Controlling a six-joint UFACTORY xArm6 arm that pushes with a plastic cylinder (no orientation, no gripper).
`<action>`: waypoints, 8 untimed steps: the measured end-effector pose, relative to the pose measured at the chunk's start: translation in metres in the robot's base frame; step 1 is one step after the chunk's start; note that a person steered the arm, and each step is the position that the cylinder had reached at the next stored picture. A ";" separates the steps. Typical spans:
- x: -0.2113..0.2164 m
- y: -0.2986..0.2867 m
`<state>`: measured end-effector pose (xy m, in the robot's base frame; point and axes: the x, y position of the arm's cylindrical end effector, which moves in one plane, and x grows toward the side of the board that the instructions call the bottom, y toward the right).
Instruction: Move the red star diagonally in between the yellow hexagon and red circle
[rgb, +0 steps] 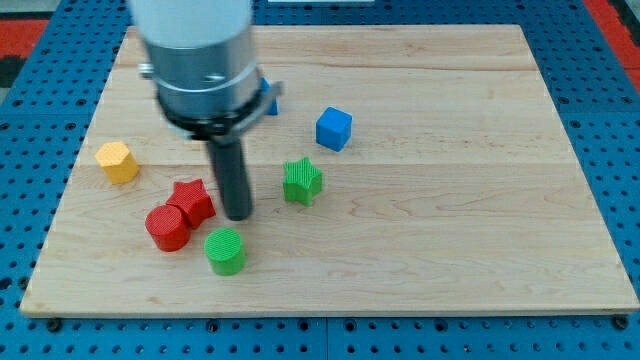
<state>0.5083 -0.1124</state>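
Observation:
The red star (193, 200) lies at the board's lower left, touching the red circle (167, 227) just below and left of it. The yellow hexagon (117, 162) sits further to the view's left, apart from both. My tip (238, 215) is down on the board just right of the red star, a small gap away, and above the green circle (226, 250).
A green star (302, 181) lies right of my tip. A blue cube (334, 129) sits further up and right. Another blue block (270, 101) is mostly hidden behind the arm. The wooden board (450, 200) ends near the view's bottom.

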 end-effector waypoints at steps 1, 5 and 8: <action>-0.017 -0.036; -0.020 -0.066; -0.088 0.046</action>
<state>0.4205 -0.0664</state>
